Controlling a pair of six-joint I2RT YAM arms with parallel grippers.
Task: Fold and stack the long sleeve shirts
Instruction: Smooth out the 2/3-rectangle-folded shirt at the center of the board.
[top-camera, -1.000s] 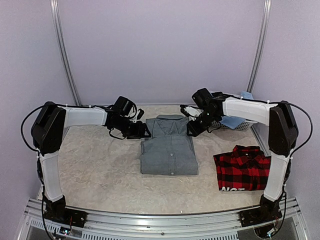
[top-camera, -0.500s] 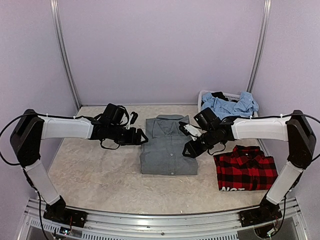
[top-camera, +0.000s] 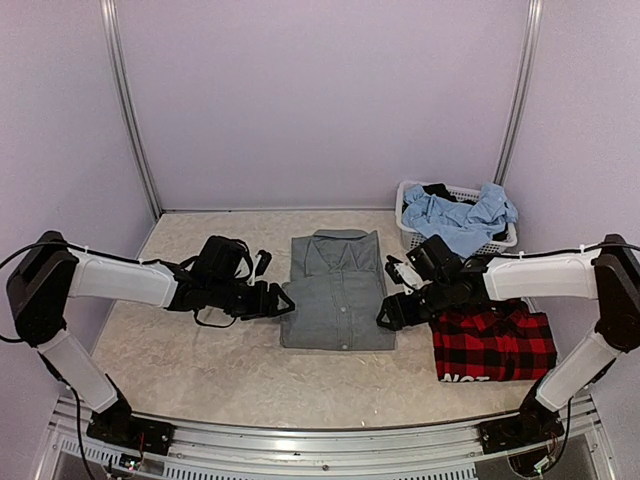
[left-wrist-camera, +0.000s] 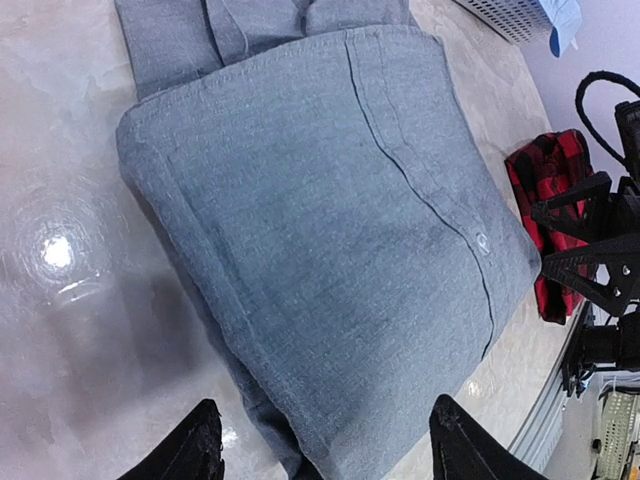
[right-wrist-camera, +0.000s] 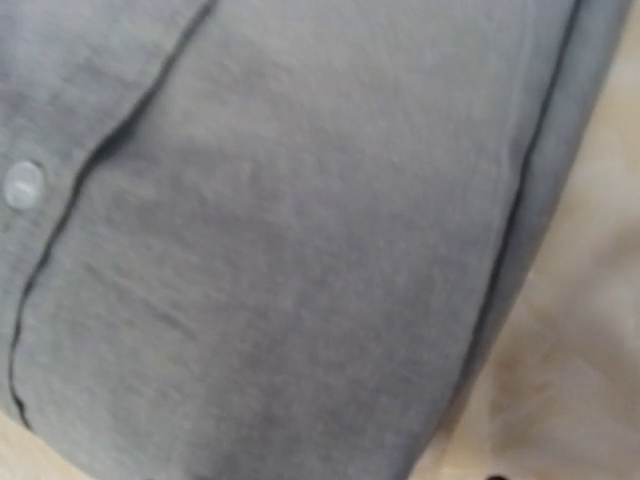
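Folded grey shirt (top-camera: 337, 290) lies centred on the table (top-camera: 200, 360), plaid shirt (top-camera: 492, 345) at its 4 o'clock; left gripper (top-camera: 280, 300), spread and empty, at its 9 o'clock edge, right gripper (top-camera: 392, 313) at 3 o'clock, opening unclear; best scoop both edges level, lift together.

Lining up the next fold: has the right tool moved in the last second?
Yes. The right tool has moved away from the basket toward the near edge, and is now beside the grey shirt's lower right corner.
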